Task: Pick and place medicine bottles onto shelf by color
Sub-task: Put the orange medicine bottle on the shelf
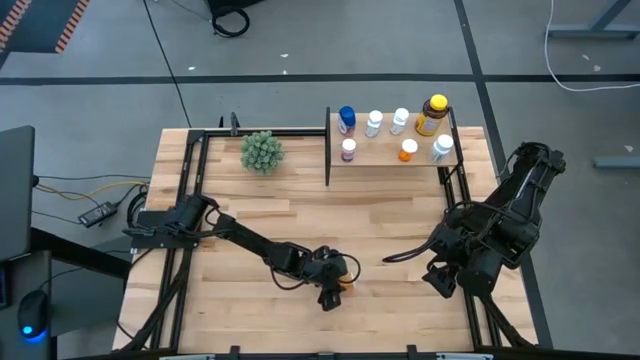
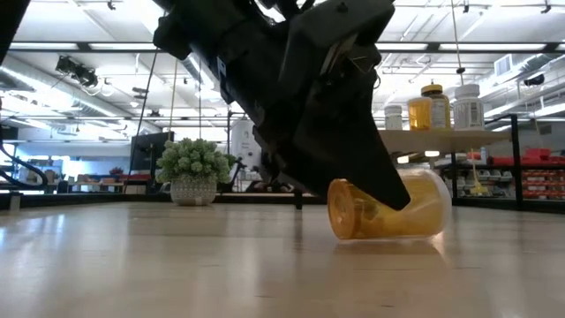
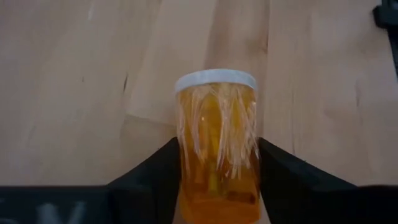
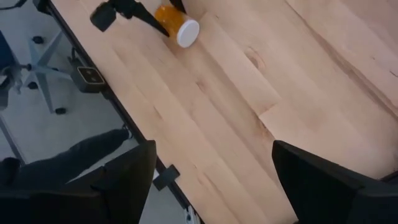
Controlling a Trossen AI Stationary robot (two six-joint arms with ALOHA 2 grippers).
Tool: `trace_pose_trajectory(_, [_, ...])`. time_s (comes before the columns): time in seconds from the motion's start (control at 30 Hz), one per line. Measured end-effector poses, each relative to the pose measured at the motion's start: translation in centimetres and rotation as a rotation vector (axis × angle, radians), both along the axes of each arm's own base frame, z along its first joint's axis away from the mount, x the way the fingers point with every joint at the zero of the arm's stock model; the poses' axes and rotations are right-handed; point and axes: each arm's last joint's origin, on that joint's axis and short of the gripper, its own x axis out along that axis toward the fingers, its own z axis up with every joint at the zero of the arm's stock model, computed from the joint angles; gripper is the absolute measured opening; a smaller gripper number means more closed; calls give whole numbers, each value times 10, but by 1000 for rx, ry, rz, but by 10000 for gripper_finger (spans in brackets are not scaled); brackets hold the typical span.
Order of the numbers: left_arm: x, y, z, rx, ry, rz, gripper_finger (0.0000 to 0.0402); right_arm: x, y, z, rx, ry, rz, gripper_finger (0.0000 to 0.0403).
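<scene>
Since the orange bottle [image 3: 217, 143] lies sideways on the bench [image 1: 400, 200], my left claw [image 1: 332, 290] straddles it, fingers spread, not yet pinching; right claw [image 1: 440, 280] idles agape.

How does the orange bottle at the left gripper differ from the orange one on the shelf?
The orange bottle lies on its side on the table, between the left gripper's fingers; the other orange bottle stands upright on the shelf, untouched. The first has a white cap, and so does the second. Both are small pill bottles.
</scene>
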Motion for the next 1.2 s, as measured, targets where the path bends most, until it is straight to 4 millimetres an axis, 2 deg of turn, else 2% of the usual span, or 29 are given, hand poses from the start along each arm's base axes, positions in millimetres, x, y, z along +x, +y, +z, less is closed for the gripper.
trace_pose_trajectory(0.13, [1,0,1,-62,-3,58,167,0,0,0,4,-7,-1,328])
trace_pose_trajectory(0.27, [1,0,11,-108,-33,88,184,2,3,1,30,-21,1,328])
trace_pose_trajectory(0.43, [2,0,46,-171,-162,76,197,9,8,8,56,-153,20,328])
trace_pose_trajectory(0.63, [-2,6,107,-267,-388,66,190,28,12,20,66,-359,113,328])
trace_pose_trajectory(0.77, [-12,13,145,-307,-502,61,196,42,10,29,34,-491,198,328])
trace_pose_trajectory(0.9, [-26,17,177,-331,-582,1,196,53,2,32,-40,-541,240,328])
trace_pose_trajectory(1.07, [-38,19,198,-354,-624,-48,192,68,-11,38,-121,-619,271,328])
trace_pose_trajectory(1.2, [-39,20,200,-352,-628,-53,197,79,-20,44,-173,-684,274,328])
